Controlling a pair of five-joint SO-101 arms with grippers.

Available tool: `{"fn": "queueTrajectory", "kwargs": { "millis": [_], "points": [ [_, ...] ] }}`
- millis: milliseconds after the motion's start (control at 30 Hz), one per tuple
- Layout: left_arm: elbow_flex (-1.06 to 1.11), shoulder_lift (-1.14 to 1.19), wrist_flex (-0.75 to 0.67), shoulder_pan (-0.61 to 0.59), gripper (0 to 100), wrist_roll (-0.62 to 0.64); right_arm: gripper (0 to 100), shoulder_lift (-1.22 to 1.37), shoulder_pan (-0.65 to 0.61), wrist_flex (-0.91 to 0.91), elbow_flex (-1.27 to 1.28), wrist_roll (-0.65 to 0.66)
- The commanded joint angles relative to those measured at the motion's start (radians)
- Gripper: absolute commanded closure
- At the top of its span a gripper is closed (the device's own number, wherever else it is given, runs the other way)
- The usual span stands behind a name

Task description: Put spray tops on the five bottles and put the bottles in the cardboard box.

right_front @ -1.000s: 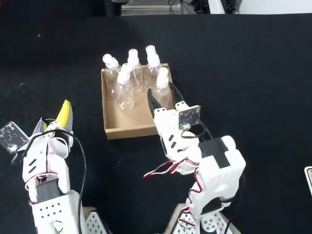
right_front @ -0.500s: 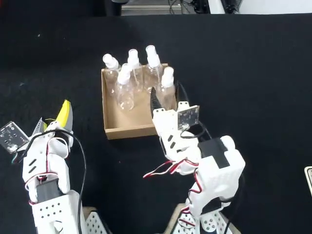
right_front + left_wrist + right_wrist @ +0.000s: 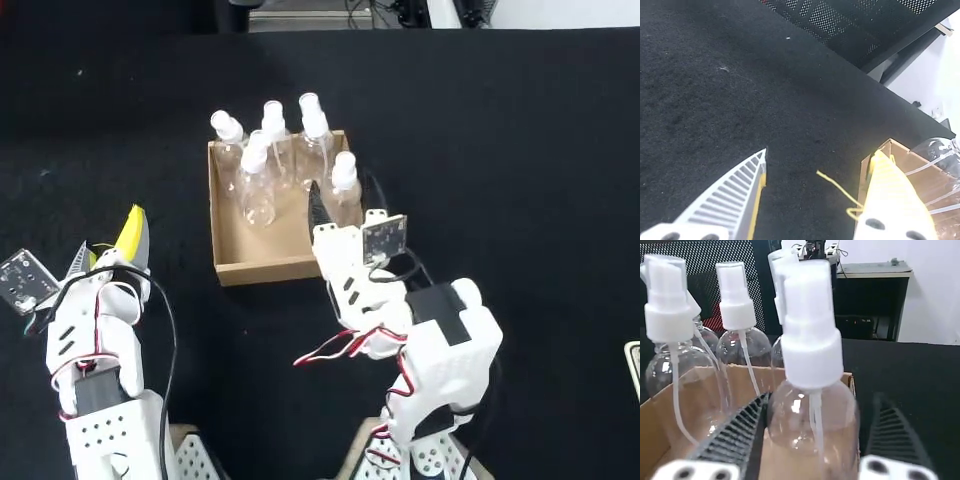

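Between the spread jaws of our right claw sits a capped bottle (probably light, slick plastic), so we'd pinch its round belly, not the spray top.

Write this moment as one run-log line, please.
cardboard box: five spray-topped bottles inside | right pincer: open, straddling end bottle | left pincer: open, over the table beside the box

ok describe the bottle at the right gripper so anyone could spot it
On the black table, find the cardboard box. Four spray bottles cluster at its far end; the fifth bottle stands by the right wall, nearer the box's middle, between the right gripper's open fingers.
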Motion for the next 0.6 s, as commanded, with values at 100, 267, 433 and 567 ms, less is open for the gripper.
{"fn": "queueTrajectory", "kwargs": {
  "millis": [100,267,433,567],
  "points": [
    [0.022,-0.012,-0.026,0.004,69,-0.012,60.8,-0.004,-0.023,0.006,-0.007,-0.005],
    [0.022,-0.012,-0.026,0.004,69,-0.012,61.6,-0.016,-0.025,-0.003,0.008,-0.005],
    [0.022,-0.012,-0.026,0.004,69,-0.012,61.6,-0.053,-0.046,-0.038,0.041,0.000],
    [0.022,-0.012,-0.026,0.004,69,-0.012,61.6,-0.093,-0.040,-0.035,0.047,0.000]
  ]
}}
